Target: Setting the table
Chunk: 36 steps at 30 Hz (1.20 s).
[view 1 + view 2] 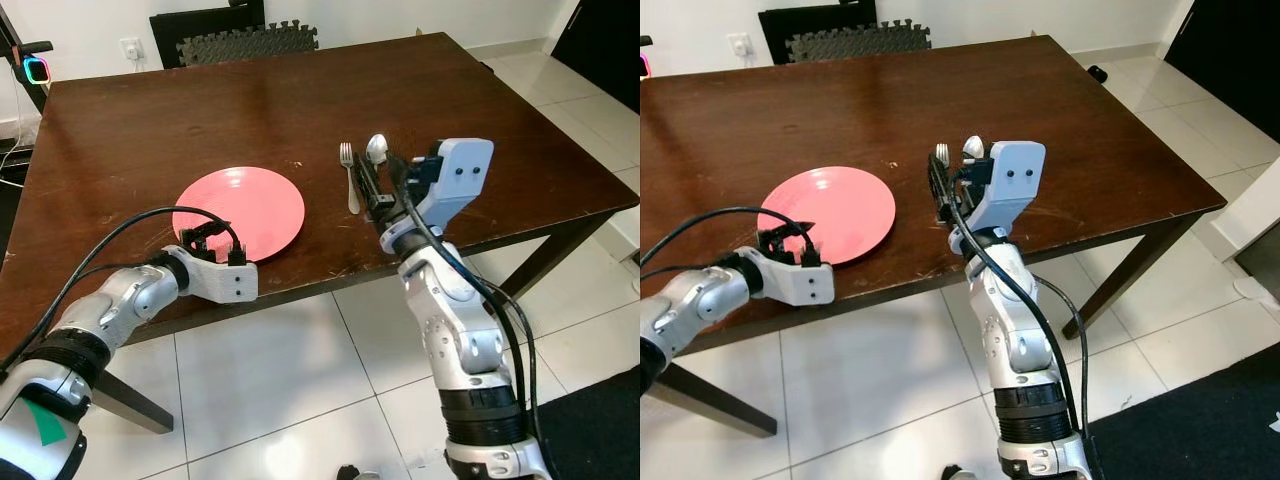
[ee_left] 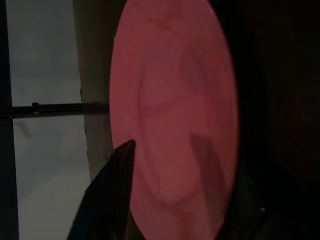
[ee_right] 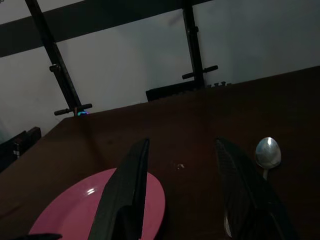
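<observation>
Hovering with open jaws above the fork (image 1: 349, 178) and spoon (image 1: 376, 148), the right gripper (image 1: 372, 188) points about level; the left gripper (image 1: 212, 245), jaws unclear, meets the pink plate (image 1: 245, 208) near the worktop (image 1: 470, 120) front edge.

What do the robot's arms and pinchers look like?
Both arms are shiny silver tubes with black rings at the joints and black cables looping along them. Each ends in a pale grey-white block dotted with small dark screw holes. From it stick two long black fingers: the left gripper and the right gripper. The left arm also has a green patch near its shoulder.
</observation>
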{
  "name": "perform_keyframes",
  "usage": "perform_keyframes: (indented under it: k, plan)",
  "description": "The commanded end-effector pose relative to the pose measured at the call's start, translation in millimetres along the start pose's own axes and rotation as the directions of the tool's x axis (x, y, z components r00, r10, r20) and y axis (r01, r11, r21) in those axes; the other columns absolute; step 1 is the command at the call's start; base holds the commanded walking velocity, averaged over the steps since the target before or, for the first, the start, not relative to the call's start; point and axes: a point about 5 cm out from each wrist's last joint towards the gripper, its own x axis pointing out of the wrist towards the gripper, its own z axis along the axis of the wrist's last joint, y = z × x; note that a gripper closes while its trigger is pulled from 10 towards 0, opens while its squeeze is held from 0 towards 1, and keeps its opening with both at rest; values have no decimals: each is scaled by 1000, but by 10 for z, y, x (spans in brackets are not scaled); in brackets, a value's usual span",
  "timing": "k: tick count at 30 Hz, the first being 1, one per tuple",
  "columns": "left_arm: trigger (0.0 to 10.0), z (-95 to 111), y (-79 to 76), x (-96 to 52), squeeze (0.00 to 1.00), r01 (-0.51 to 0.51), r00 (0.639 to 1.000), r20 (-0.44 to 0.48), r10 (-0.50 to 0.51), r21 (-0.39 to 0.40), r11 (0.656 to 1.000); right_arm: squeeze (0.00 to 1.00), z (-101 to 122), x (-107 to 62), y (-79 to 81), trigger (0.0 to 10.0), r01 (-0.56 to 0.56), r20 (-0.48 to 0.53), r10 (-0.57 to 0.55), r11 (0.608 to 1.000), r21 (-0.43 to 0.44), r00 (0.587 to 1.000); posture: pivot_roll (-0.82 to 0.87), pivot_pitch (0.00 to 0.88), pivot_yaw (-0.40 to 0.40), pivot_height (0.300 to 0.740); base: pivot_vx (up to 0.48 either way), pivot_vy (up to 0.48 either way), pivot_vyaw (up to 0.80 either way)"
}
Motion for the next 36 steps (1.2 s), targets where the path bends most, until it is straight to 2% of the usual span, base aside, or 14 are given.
perform_keyframes:
  k: [1, 9, 22, 23, 24, 25, 26, 28, 30, 31, 33, 34, 35, 36]
  plan:
    - [0, -45, -316, -68, 0, 126, 992, -21, -126, 9, 992, 0, -19, -29, -20, 10000, 14, -10, -14, 1000, -1, 1000, 71, 179, 74, 740, 0, 0, 0]
    - [0, -52, -333, -74, 0, 101, 995, -21, -100, 9, 995, 0, -18, -15, -23, 10000, 12, -9, -12, 1000, 1, 1000, 74, 177, 69, 740, 0, 0, 0]
    - [0, -43, -210, -103, 0, 19, 1000, 11, -19, 20, 1000, 0, -9, -11, -56, 10000, 29, -6, -29, 1000, 6, 1000, 78, 169, 70, 740, 0, 0, 0]
    - [9529, -38, -148, -119, 0, -3, 1000, 28, 2, 21, 1000, 0, -7, -9, -67, 10000, 35, -6, -35, 999, 13, 999, 80, 169, 70, 740, 0, 0, 0]
    - [9529, -34, -106, -130, 0, -17, 999, 40, 16, 22, 1000, 0, -6, -10, -75, 10000, 39, -6, -39, 999, 19, 999, 81, 169, 69, 740, 0, 0, 0]
    - [10000, -27, 13, -153, 0, -83, 995, 64, 81, 34, 996, 0, -10, -6, -94, 10000, 50, -14, -49, 997, 55, 999, 82, 168, 69, 740, 0, 0, 0]
    - [10000, -15, 252, -216, 0, -217, 972, 104, 209, 76, 973, 0, -15, 3, -118, 10000, 56, -32, -52, 987, 152, 998, 85, 167, 67, 740, 0, 0, 0]
    - [10000, -6, 391, -266, 0, -291, 952, 128, 278, 95, 952, 0, -7, 10, -128, 10000, 59, -35, -52, 974, 219, 998, 89, 166, 65, 740, 0, 0, 0]
    - [10000, -2, 429, -282, 0, -309, 946, 135, 295, 97, 946, 0, -2, 13, -130, 10000, 60, -35, -54, 969, 240, 998, 89, 166, 65, 740, 0, 0, 0]
    - [10000, 7, 513, -318, 0, -351, 931, 146, 335, 101, 931, 0, 15, 26, -132, 10000, 60, -30, -53, 957, 283, 998, 92, 165, 63, 740, 0, 0, 0]
    - [10000, 44, 751, -435, 0, -479, 871, 188, 453, 125, 869, 0, 82, 75, -88, 10000, 11, -8, -8, 888, 460, 1000, 98, 164, 59, 740, 0, 0, 0]
    - [10000, 75, 849, -499, 0, -532, 839, 219, 498, 139, 835, 0, 137, 96, -35, 10000, -47, 23, 41, 832, 553, 999, 98, 164, 57, 740, 0, 0, 0]
    - [10000, 75, 849, -499, 0, -532, 839, 219, 498, 139, 835, 0, 137, 96, -35, 10000, -47, 23, 41, 832, 553, 999, 98, 164, 57, 740, 0, 0, 0]
    - [10000, 99, 910, -543, 0, -564, 817, 240, 524, 146, 813, 0, 189, 110, 16, 10000, -101, 54, 86, 777, 621, 995, 101, 163, 54, 740, 0, 0, 0]
